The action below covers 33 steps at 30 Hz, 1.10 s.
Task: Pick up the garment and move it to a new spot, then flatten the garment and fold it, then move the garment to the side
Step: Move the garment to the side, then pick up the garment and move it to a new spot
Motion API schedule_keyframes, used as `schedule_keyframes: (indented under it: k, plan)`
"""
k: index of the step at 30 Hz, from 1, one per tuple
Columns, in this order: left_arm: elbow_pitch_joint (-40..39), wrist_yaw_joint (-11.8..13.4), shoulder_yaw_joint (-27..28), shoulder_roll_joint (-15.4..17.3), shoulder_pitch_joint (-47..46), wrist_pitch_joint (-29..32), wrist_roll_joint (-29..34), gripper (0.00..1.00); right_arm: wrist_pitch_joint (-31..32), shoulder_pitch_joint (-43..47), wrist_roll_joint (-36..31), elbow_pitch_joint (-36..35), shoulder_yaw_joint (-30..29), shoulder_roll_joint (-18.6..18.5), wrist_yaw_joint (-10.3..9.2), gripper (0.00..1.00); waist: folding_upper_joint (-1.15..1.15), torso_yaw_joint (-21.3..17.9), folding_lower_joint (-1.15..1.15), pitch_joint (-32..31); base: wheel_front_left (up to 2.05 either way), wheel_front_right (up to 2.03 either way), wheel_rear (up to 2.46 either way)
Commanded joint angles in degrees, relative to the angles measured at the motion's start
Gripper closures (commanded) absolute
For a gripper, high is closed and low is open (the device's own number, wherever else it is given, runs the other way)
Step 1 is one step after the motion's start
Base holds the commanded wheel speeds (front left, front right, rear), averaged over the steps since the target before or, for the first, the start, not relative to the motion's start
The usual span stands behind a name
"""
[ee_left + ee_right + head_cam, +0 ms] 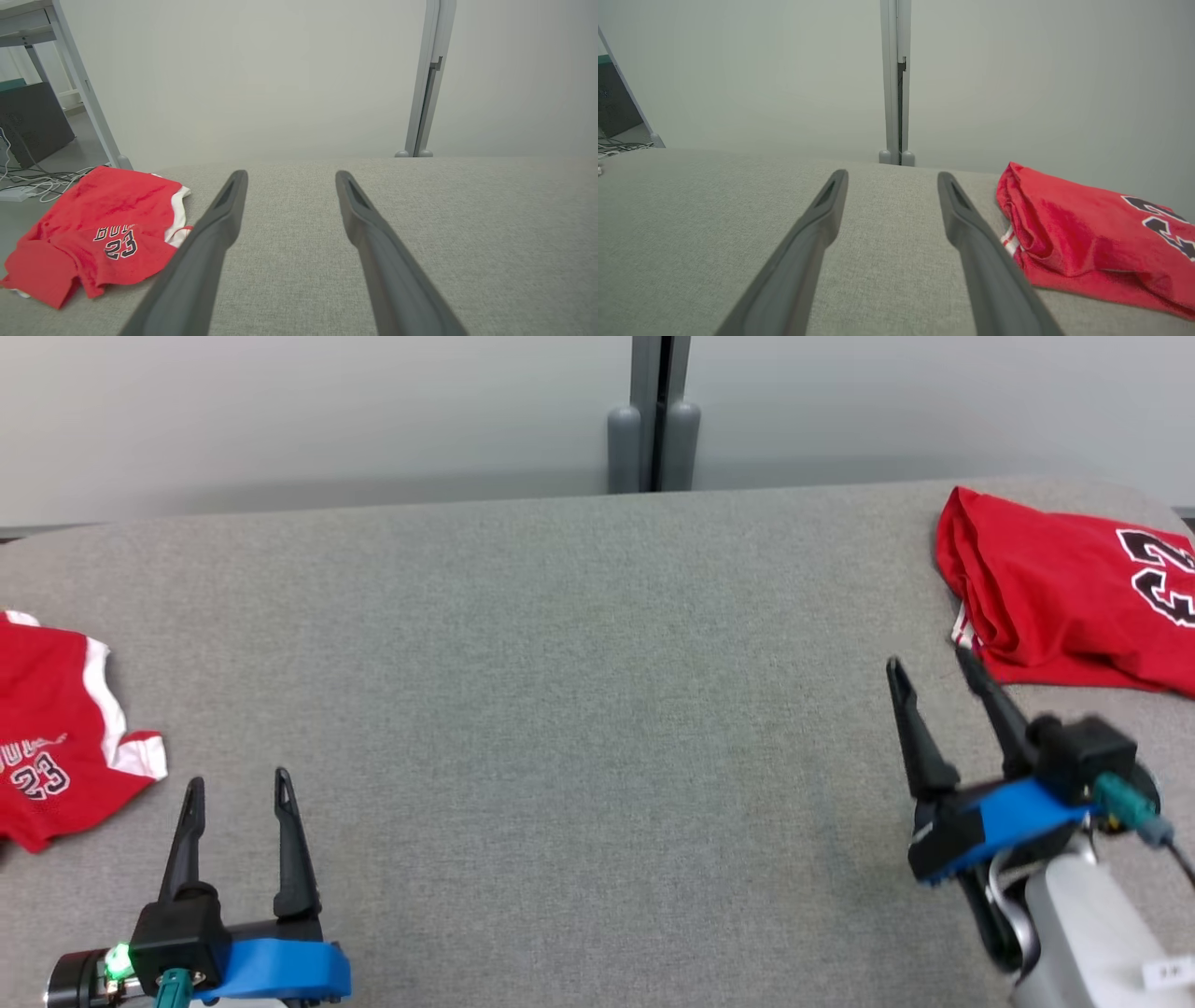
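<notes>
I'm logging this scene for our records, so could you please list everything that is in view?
left jersey: 1, red with white trim and a 23, rumpled at the table's left edge.
right jersey: 1, red with dark numerals, far right of the table, its left edge bunched.
table: 1, grey fabric top, under both jerseys.
partition post: 1, grey, behind the table's far edge, centre.
desk leg: 1, pale grey, on the floor beyond the table's left end.
cables: several, pale and dark, on the floor by that leg.
left claw: 1, dark fingers, open, lower left, beside the left jersey.
right claw: 1, dark fingers, open, lower right, close to the right jersey.
</notes>
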Motion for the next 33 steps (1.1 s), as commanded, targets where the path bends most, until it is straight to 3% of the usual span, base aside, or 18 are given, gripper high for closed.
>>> schedule_keyframes:
  k: [1,16,33]
  plan:
    - [0.81,-0.23,0.06,0.45,0.93,-0.24,0.28,0.00,-0.31,3.63,-0.54,-1.23,-1.17,1.23,0.01,0.00,0.02,0.26,0.01,-1.04,0.00,0.00,0.00]
    - [3.28,-0.76,-0.31,0.56,2.75,-0.25,0.13,0.00,1.31,16.45,-5.25,-8.79,-7.30,6.86,0.01,0.00,0.02,1.87,0.01,-5.67,0.00,0.00,0.00]
    - [4.26,-0.61,-0.44,1.62,3.68,-0.25,-0.51,0.00,4.11,19.15,-6.53,-11.52,-8.20,8.43,0.01,0.00,0.02,2.02,0.01,-7.61,0.00,0.00,0.00]
